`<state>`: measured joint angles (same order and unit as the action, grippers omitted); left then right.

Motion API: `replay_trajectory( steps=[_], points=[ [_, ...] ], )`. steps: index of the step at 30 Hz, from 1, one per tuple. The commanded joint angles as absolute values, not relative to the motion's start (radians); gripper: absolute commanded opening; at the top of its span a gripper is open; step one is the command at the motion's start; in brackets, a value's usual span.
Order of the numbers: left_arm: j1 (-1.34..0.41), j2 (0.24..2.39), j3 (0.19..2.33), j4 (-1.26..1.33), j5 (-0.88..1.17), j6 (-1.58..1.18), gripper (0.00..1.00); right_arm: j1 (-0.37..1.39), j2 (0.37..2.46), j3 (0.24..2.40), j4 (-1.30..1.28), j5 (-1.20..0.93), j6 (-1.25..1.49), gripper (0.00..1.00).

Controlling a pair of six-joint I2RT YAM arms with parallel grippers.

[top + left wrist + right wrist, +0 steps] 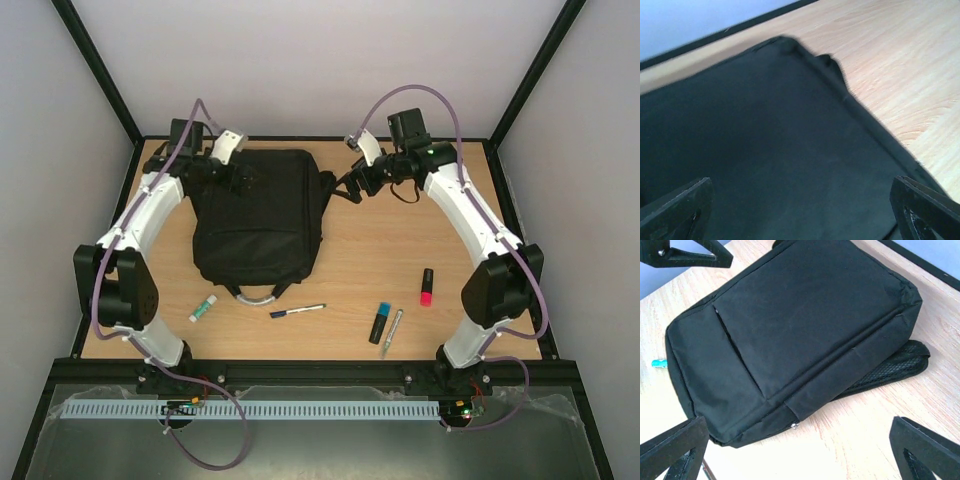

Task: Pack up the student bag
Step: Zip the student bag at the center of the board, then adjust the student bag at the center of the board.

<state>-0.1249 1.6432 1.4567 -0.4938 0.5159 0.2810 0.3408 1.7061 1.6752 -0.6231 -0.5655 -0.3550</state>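
The student bag [258, 215] is a large black backpack lying flat at the back left of the wooden table, its grey-white loop handle [255, 295] toward the near side. My left gripper [240, 182] hovers over the bag's far left corner; in the left wrist view black fabric [765, 150] fills the space under the open left gripper [800, 215]. My right gripper [358, 182] stands open just past the bag's far right corner. In the right wrist view the bag [800, 330] lies beyond the right gripper [797, 455], with a corner of it and bare wood between the fingers [925, 450].
On the near half of the table lie a white glue stick with a green cap [203, 309], a black pen [298, 310], a blue highlighter [380, 322], a silver pen [392, 332] and a red highlighter [426, 287]. A black frame borders the table.
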Motion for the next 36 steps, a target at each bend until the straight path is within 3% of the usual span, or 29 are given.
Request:
replay_trajectory(
  steps=[1, 6, 11, 14, 17, 20, 23, 26, 29, 32, 36],
  points=[
    [-0.023, 1.657, 1.455, -0.546, 0.458, 0.185, 0.99, 0.341, 1.73, 1.689, -0.638, -0.53, -0.33, 0.99],
    [0.085, 1.635, 1.44, -0.48, 0.384, 0.148, 0.99, 0.341, 1.723, 1.625, -0.606, -0.505, -0.32, 0.99],
    [0.088, 1.561, 1.354, -0.359, -0.133, 0.176, 0.99, 0.342, 1.727, 1.6, -0.597, -0.459, -0.34, 0.99],
    [0.106, 1.518, 1.257, -0.299, -0.311, 0.292, 0.99, 0.341, 1.706, 1.552, -0.599, -0.502, -0.351, 0.99],
    [0.164, 1.484, 1.267, -0.35, -0.276, 0.345, 0.99, 0.342, 1.701, 1.54, -0.618, -0.524, -0.345, 0.99],
    [0.264, 1.394, 1.342, -0.348, -0.048, 0.309, 0.99, 0.359, 1.685, 1.545, -0.63, -0.459, -0.384, 0.99],
    [0.315, 1.311, 1.279, -0.212, 0.143, 0.328, 0.99, 0.371, 1.687, 1.565, -0.628, -0.383, -0.42, 0.99],
    [0.312, 1.35, 1.299, -0.335, 0.264, 0.421, 0.99, 0.375, 1.711, 1.578, -0.611, -0.355, -0.458, 0.99],
    [0.315, 1.421, 1.372, -0.459, 0.283, 0.336, 0.99, 0.374, 1.752, 1.614, -0.563, -0.309, -0.396, 0.99],
    [0.322, 1.402, 1.321, -0.411, 0.275, 0.218, 0.99, 0.374, 1.767, 1.618, -0.566, -0.318, -0.361, 0.99],
    [0.335, 1.376, 1.167, -0.307, 0.077, 0.018, 0.99, 0.375, 1.76, 1.606, -0.576, -0.326, -0.368, 0.99]
  ],
)
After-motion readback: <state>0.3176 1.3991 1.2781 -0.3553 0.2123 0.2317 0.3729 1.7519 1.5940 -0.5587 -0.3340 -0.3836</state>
